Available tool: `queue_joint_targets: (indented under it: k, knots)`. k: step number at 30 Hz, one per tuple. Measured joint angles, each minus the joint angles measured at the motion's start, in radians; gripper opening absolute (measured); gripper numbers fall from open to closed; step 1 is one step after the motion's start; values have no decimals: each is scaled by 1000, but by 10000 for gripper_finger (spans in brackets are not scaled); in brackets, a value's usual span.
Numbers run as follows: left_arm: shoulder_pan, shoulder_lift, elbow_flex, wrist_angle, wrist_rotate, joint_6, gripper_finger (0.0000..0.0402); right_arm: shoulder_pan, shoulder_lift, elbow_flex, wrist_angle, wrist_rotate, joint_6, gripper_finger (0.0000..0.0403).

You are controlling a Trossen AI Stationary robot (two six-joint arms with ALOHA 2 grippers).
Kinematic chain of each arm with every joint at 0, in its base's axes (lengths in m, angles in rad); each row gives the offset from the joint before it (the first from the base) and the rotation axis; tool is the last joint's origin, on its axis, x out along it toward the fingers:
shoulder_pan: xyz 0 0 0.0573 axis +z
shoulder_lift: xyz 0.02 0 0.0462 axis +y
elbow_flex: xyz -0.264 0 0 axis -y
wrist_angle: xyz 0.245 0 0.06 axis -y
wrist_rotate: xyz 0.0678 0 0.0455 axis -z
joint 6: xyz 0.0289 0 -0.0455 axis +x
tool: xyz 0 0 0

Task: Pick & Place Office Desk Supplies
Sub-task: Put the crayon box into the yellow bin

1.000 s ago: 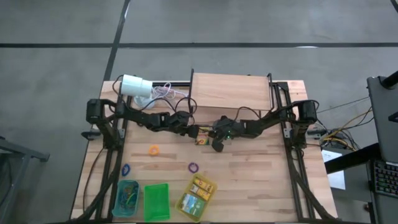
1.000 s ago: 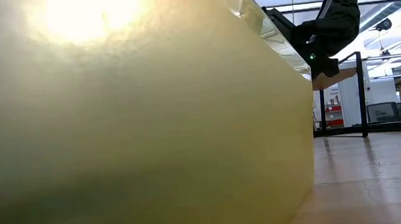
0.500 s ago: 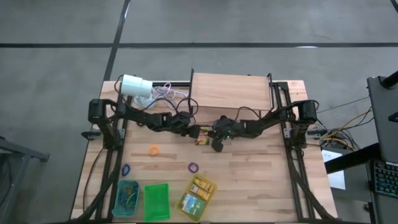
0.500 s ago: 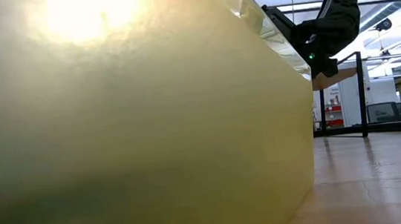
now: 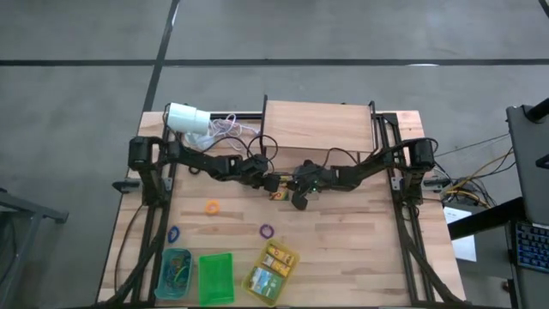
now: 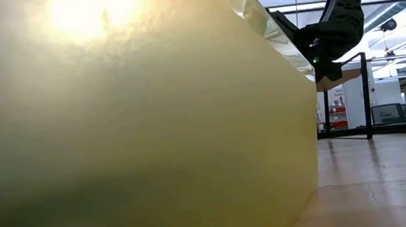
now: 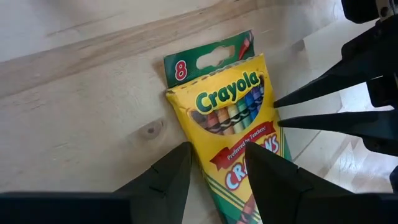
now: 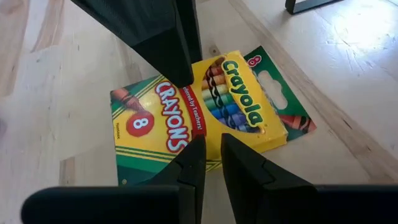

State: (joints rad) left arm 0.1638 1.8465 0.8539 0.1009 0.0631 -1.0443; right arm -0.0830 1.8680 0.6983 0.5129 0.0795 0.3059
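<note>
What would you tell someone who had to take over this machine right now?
Left gripper: open, poised over a single crayon box mid-table.
Right gripper: at the same box, from the opposite side.
Done: some bands are in the blue bin, and some crayon boxes are in the yellow bin.
To do: bin this box, then the loose orange band, blue band and purple band.

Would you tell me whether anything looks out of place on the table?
Yes: at mid-table a single crayon box lies loose, with the left gripper and right gripper crowded at it. A yellow bin also blocks most of the low view.
</note>
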Motion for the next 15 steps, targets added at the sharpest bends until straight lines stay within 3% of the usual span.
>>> queue_joint_targets:
  k: [9, 15]
  knots:
    - [0, 0, 0, -2, 0, 0, 161, 0, 82, 5, 27, 6, 31, 52]
    - [0, 0, 0, -2, 0, 0, 161, 0, 54, 3, -2, 1, 31, 52]
